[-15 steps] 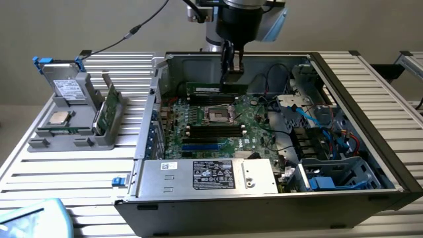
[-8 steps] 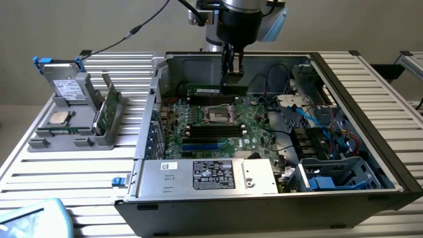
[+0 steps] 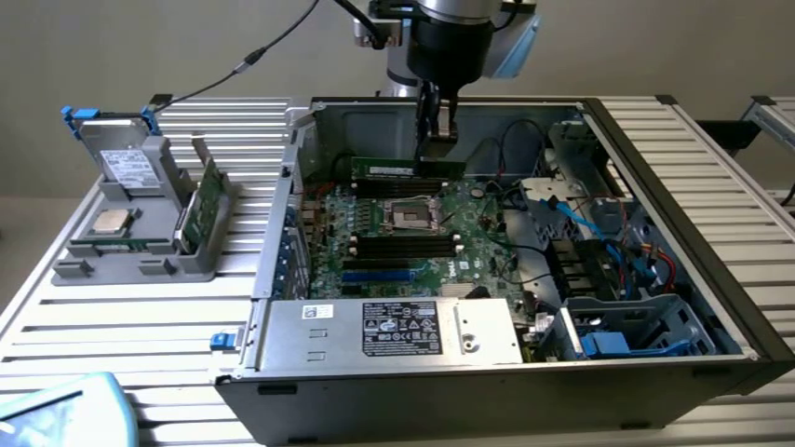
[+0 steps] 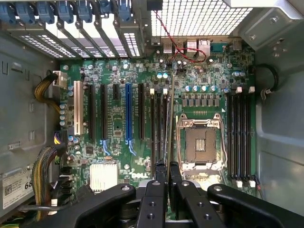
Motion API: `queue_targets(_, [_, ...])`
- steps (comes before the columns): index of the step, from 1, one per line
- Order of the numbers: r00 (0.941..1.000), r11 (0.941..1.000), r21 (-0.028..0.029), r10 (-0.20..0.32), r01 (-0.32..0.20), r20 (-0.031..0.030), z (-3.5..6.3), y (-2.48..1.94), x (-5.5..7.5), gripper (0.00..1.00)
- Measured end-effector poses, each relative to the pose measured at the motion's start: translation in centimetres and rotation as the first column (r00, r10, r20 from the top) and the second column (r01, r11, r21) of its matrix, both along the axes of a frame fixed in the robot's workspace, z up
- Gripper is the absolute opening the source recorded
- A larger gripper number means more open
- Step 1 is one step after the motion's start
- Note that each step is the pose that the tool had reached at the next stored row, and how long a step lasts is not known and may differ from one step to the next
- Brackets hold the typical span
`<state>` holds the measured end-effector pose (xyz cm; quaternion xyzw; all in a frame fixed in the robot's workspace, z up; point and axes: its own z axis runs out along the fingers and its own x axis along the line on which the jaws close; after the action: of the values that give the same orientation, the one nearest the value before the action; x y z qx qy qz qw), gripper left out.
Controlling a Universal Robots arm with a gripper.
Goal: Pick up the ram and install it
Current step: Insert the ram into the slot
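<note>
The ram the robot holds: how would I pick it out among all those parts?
Find the open computer case; above its motherboard hangs the black gripper. Clamped in it is the ram: a long, narrow green stick held level, unlike the taller green card standing in the grey holder outside the case.

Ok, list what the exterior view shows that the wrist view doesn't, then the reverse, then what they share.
Exterior view: the slatted table, the grey parts stand with a CPU and a green card at the exterior view's left, and the ram side-on.
Wrist view: the rear vent grille, a red wire near it, and the ram edge-on.
Both: the motherboard, its empty CPU socket, and the end effector shut on the ram.
</note>
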<state>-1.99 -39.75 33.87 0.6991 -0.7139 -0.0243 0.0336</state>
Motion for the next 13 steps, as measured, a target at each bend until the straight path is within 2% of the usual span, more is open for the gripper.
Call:
queue_targets(6, [1.0000,1.0000,-0.0001,0.000,0.000,0.0000,0.00,0.00,0.0,0.14])
queue_targets(13, [1.0000,1.0000,0.0000,0.007,-0.007,0.0001,-1.22,0.04,0.0,0.14])
